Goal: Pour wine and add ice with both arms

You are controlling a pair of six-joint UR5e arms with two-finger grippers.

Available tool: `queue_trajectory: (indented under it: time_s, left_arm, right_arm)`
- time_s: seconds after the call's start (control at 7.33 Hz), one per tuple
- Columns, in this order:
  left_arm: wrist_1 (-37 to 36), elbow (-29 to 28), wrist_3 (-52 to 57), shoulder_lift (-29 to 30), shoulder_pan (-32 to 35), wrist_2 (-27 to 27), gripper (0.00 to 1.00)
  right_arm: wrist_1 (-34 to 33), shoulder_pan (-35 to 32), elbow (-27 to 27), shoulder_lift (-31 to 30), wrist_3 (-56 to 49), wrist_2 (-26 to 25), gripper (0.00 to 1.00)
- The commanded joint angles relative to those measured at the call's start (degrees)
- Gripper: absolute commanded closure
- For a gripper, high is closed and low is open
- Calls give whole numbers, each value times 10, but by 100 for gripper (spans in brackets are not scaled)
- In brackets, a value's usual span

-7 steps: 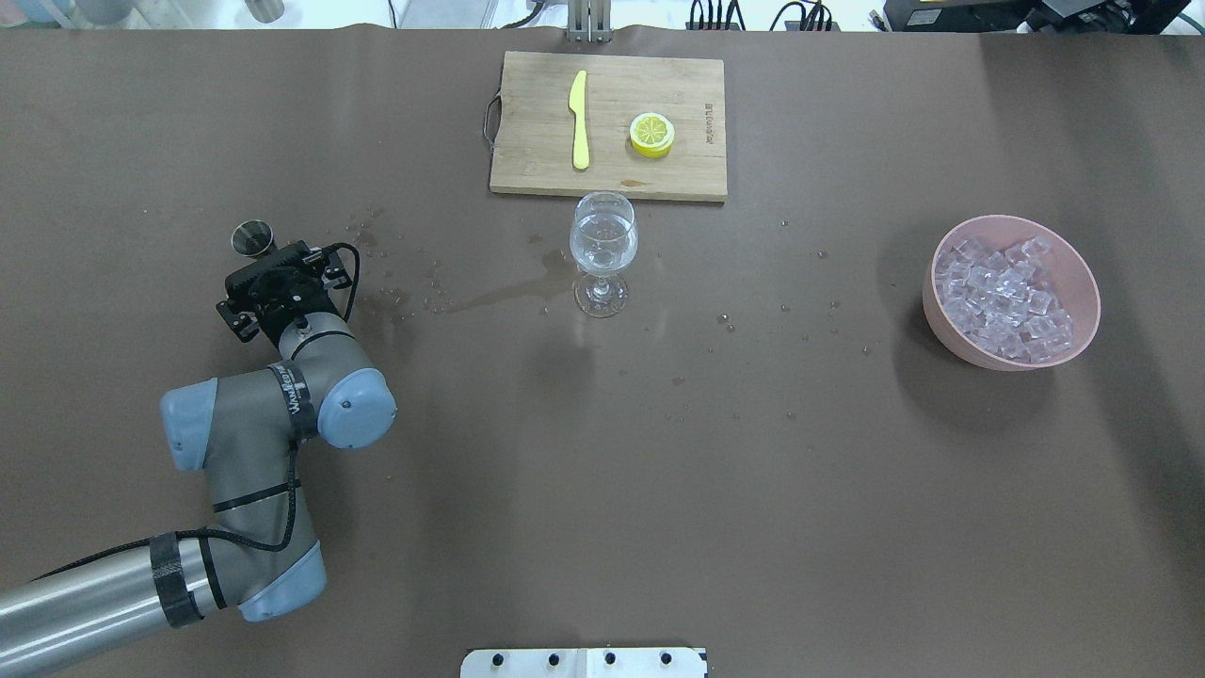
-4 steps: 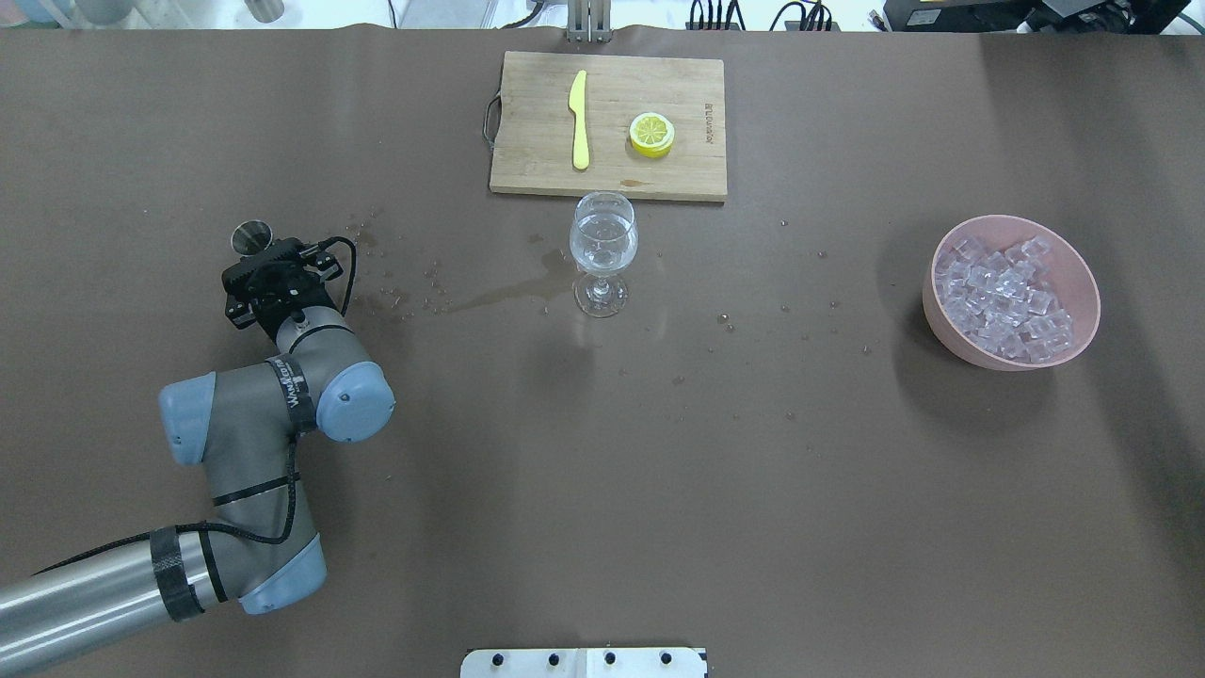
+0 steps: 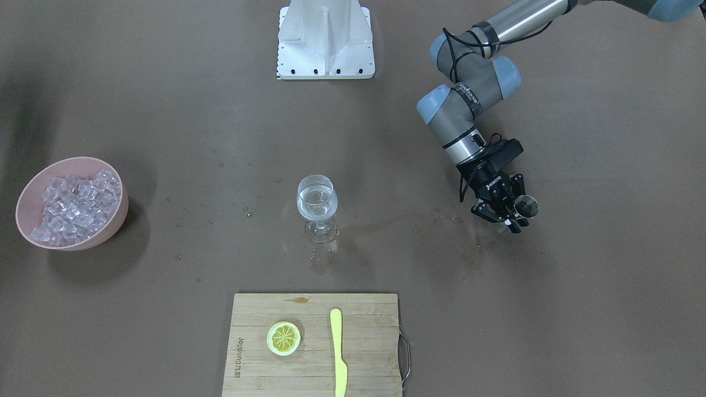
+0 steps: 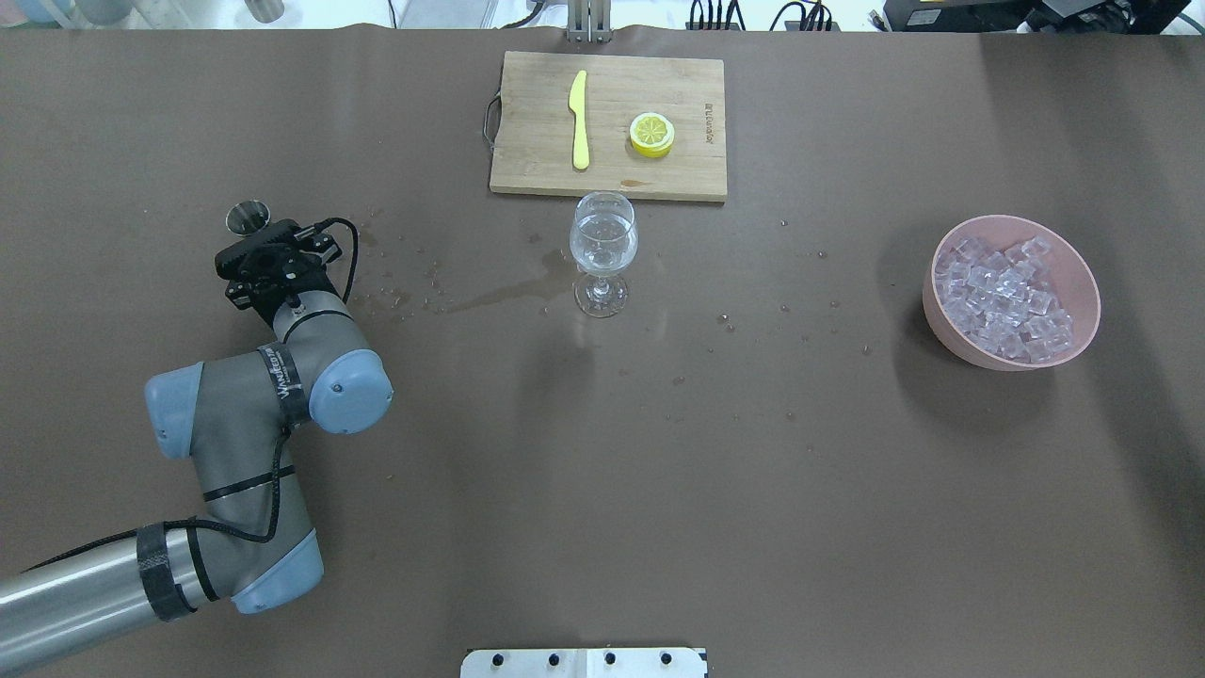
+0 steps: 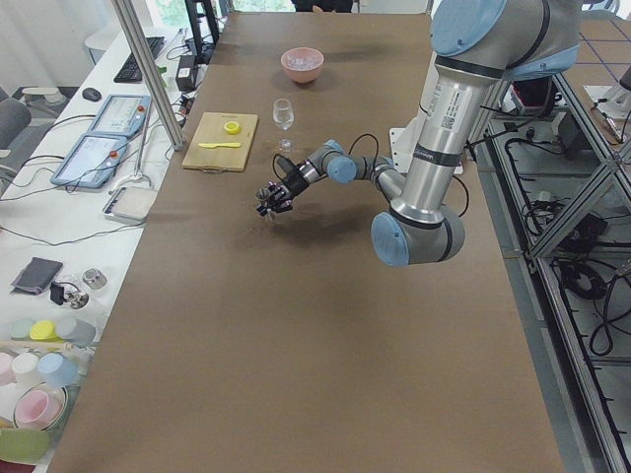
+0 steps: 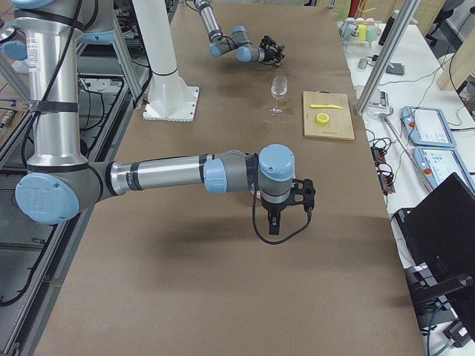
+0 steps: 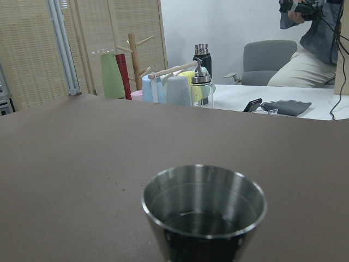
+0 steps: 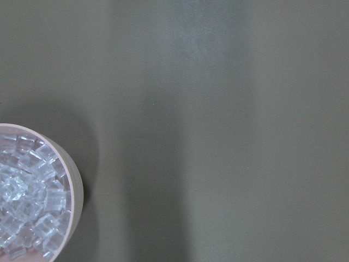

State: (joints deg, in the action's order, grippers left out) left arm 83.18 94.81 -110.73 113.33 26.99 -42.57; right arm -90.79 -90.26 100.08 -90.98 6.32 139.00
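My left gripper [image 3: 506, 216] is shut on a small steel measuring cup [image 3: 525, 208], held upright low over the table at the left [image 4: 248, 217]. The left wrist view shows the cup [image 7: 204, 210] close up with a little clear liquid at its bottom. A stemmed wine glass [image 4: 603, 247] with clear wine in it stands mid-table, well to the cup's right. A pink bowl [image 4: 1083, 282] heaped with ice cubes [image 4: 1003, 297] stands at the far right. My right gripper [image 6: 273, 222] hangs above the table near the bowl [image 8: 73, 185]; I cannot tell whether it is open.
A wooden cutting board [image 4: 537, 160] with a yellow knife [image 4: 579, 120] and a lemon half [image 4: 651, 134] lies behind the glass. A wet streak [image 4: 499, 294] and droplets lie between cup and glass. The white base block [image 3: 325, 38] is at the robot's edge.
My left gripper has closed on the measuring cup and raised it a little. The glass, bowl and board have not moved.
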Motion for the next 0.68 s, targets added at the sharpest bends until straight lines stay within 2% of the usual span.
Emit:
queue_trajectory:
  time_s: [0.0, 0.27, 0.55]
  left_arm:
    - [1, 117, 107, -9, 4, -2, 100]
    - [13, 191, 226, 26, -4, -13, 100]
    - [129, 195, 360, 43, -10, -127, 100]
  right_arm:
    - [0, 0, 0, 2, 0, 1, 0]
    - [-1, 0, -1, 3, 0, 14, 0]
    - [-4, 1, -1, 3, 1, 18, 0]
